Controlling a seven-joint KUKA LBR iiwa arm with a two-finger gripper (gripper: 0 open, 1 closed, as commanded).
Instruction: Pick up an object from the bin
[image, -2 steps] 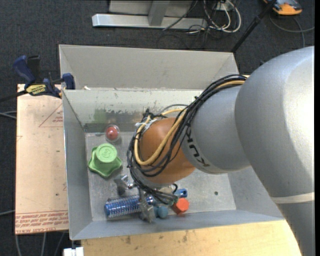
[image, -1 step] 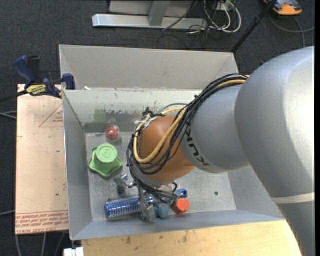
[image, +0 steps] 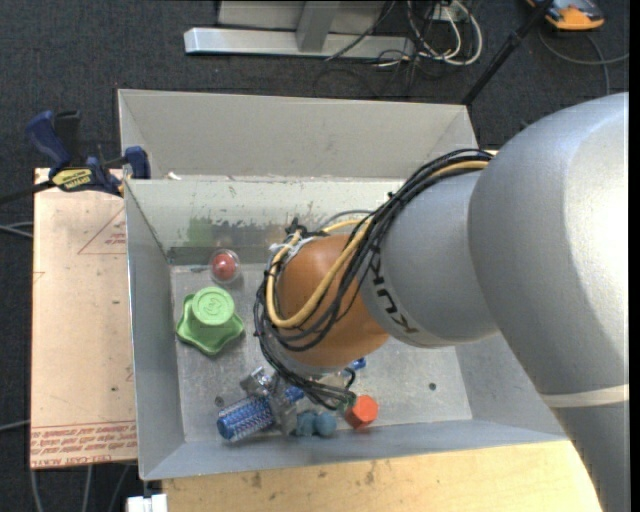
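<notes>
My gripper (image: 272, 390) reaches down under the orange cover near the bin's front wall, left of the middle. Its tip is right above a blue ribbed cylinder (image: 242, 421) that lies along the front edge. Beside that, to the right, lies a small grey-blue lump (image: 318, 425), and next to it a small orange piece (image: 362, 411). Whether anything is held I cannot make out, as the cover and cables hide most of the gripper.
A green scalloped lid (image: 211, 320) lies at the bin's left side. Behind it, near the back wall, sits a small red ball (image: 224, 265). The arm and its cover span the bin's middle and right.
</notes>
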